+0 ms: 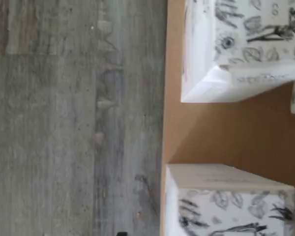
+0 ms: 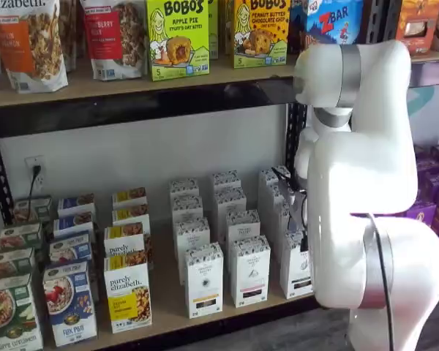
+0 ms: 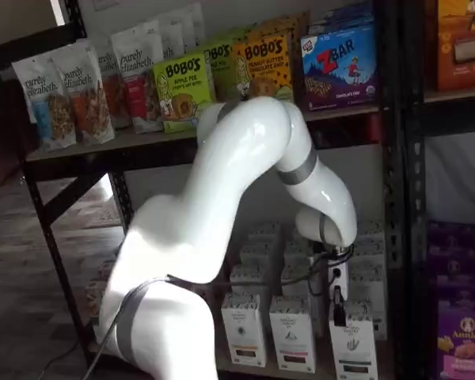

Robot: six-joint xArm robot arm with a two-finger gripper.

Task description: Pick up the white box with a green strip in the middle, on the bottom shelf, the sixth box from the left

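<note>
The white box (image 3: 353,348) stands at the front of the bottom shelf (image 2: 164,307), at the right end of the row of white cartons. The gripper (image 3: 338,313) hangs just above its top. The black jaws look side-on, so I cannot tell if they are open or closed.

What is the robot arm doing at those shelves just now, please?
The white robot arm reaches to the pale wood bottom shelf. Its black-fingered gripper hangs at the patterned top of the tall white box at the front of the right-hand row. That box stands on the shelf; whether the gripper is open cannot be told.
</note>
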